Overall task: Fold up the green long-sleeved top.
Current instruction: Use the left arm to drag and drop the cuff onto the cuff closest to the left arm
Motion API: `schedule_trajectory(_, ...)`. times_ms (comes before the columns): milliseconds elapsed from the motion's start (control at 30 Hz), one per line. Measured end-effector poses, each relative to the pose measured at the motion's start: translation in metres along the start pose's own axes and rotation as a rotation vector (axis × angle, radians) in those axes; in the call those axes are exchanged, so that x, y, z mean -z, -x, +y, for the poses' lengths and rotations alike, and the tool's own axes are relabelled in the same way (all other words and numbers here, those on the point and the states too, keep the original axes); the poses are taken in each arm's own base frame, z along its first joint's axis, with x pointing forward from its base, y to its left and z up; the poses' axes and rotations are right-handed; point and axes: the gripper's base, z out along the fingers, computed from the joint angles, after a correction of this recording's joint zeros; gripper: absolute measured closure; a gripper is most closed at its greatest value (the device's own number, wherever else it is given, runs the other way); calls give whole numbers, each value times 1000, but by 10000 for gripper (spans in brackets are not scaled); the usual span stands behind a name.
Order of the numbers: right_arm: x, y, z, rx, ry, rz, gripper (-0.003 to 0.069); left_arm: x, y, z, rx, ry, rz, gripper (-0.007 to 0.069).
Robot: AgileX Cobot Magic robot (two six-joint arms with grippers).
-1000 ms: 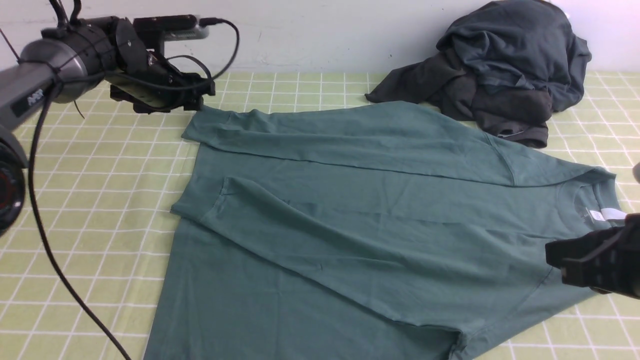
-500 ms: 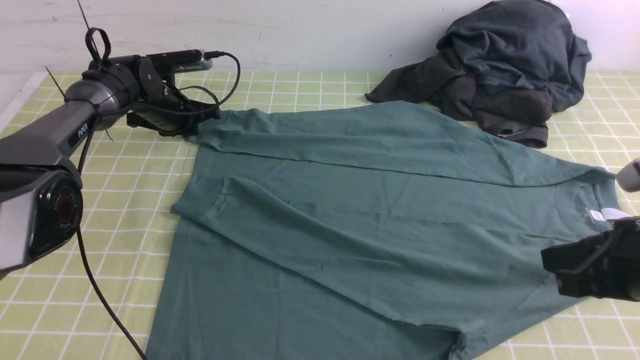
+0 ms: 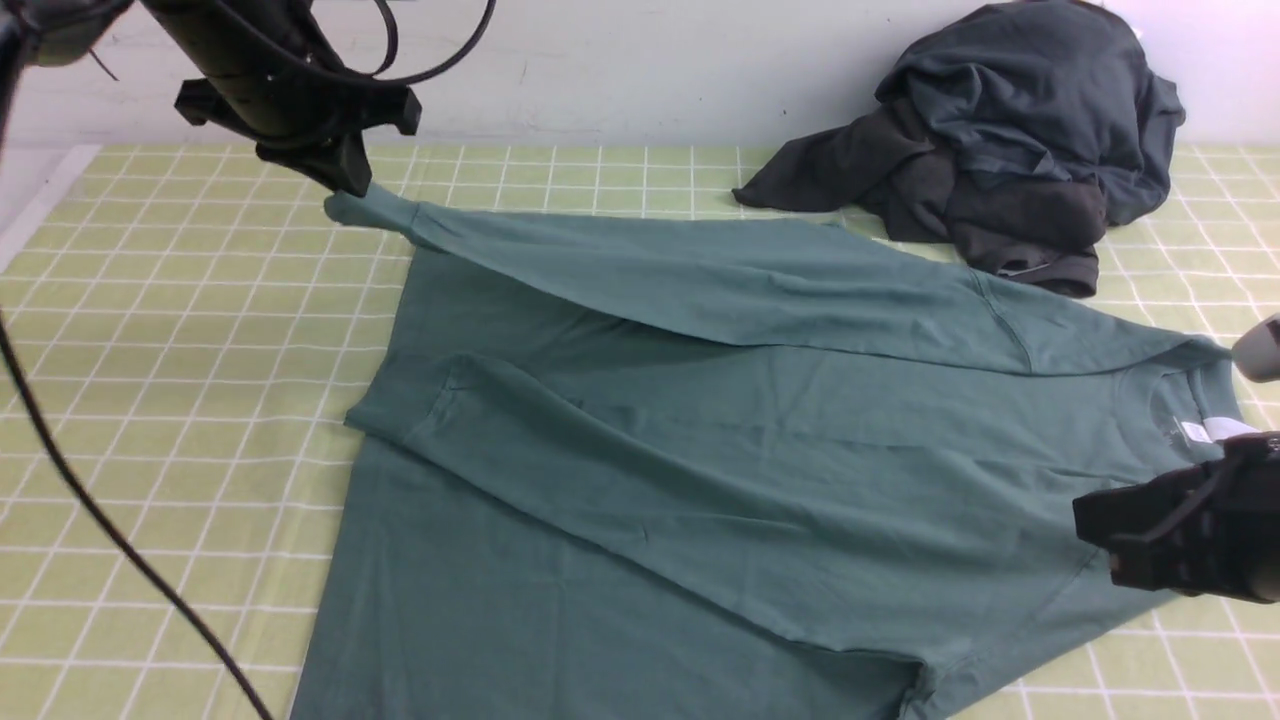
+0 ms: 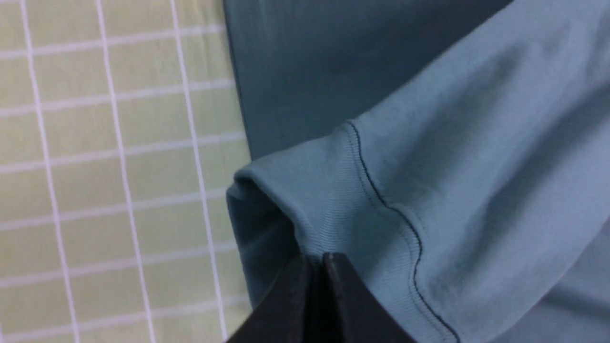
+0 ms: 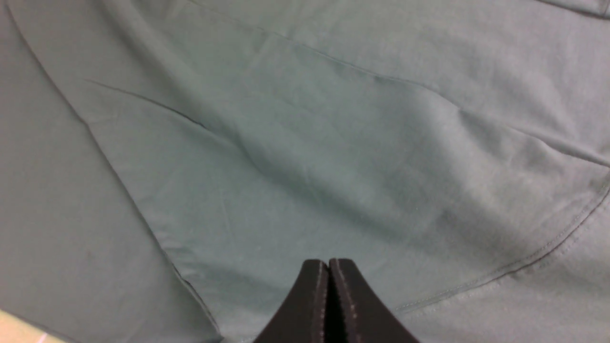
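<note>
The green long-sleeved top lies spread on the checked cloth, with its neck and white label at the right. Both sleeves are folded across the body. My left gripper is shut on the far sleeve's ribbed cuff and holds it lifted at the back left. The left wrist view shows its fingers pinching the cuff's edge. My right gripper is shut and hovers over the top's near shoulder. In the right wrist view its tips are pressed together above flat fabric, with nothing between them.
A dark charcoal heap of clothing lies at the back right against the wall, touching the top's far edge. The yellow-green checked tablecloth shows to the left. The left arm's black cable hangs across the left side.
My left gripper has closed on the far sleeve's cuff and risen, pulling it up and to the left. The sleeve's end now hangs above the table. The right gripper has barely moved.
</note>
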Motion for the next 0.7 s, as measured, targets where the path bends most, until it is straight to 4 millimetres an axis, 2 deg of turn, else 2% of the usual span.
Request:
schedule_trajectory(33, 0, 0, 0, -1, 4, 3, 673, 7, -14, -7, -8, -7, 32, 618)
schedule_trajectory(100, 0, 0, 1, -2, 10, 6, 673, 10, -29, -12, -14, -13, 72, 618)
schedule_trajectory(133, 0, -1, 2, -7, 19, 11, 673, 7, -48, -16, -27, -18, 128, 618)
schedule_trajectory(233, 0, -1, 3, -8, 31, 12, 673, -15, -87, -17, -51, 7, 283, 615)
schedule_trajectory(300, 0, -1, 3, -4, 33, 13, 673, -24, -97, -15, -61, 26, 329, 610)
schedule_trajectory(333, 0, -1, 3, 4, 36, 16, 673, -37, -112, -10, -78, 67, 388, 587)
schedule_trajectory(433, 0, -2, 5, 9, 57, 22, 673, -42, -124, -6, -88, 102, 434, 508)
schedule_trajectory(600, 1, -4, 10, 27, 110, 41, 673, -23, -134, -11, -60, 86, 407, 319)
schedule_trajectory(700, 4, -5, 14, 51, 144, 46, 673, -13, -154, -21, -87, 53, 422, 242)
